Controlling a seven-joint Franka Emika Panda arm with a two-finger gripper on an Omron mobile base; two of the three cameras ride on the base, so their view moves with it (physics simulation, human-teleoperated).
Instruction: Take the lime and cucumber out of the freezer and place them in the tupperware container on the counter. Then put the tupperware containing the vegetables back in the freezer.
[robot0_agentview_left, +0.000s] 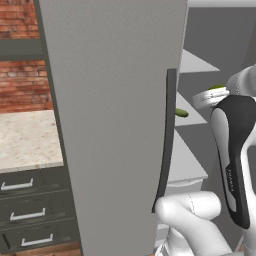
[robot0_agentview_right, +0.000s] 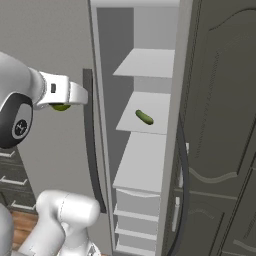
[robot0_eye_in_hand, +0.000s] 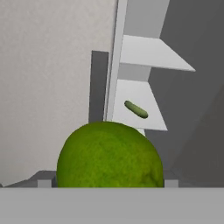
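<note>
**Lime in the gripper, cucumber on the freezer shelf**

A white robot arm holds the lime (robot0_eye_in_hand: 109, 155) between its widely spread fingers, the fruit filling the foot of the hand view with the grey finger bases showing at either side of it. From the right base view the lime (robot0_agentview_right: 61, 107) peeks out as a green sliver under the white wrist, in front of the closed grey door and near its long dark handle (robot0_agentview_right: 91, 135). The left base view catches only a thin green edge of the lime (robot0_agentview_left: 216, 88) above the wrist. The cucumber (robot0_agentview_right: 144, 117) lies apart from the gripper on a pale inner shelf, tilted across it; it also shows in the hand view (robot0_eye_in_hand: 136, 109) and as a small green tip (robot0_agentview_left: 181, 113) past the door's edge. Only the left base view takes in the beige counter (robot0_agentview_left: 27, 137) and a brick wall (robot0_agentview_left: 22, 85).
</note>
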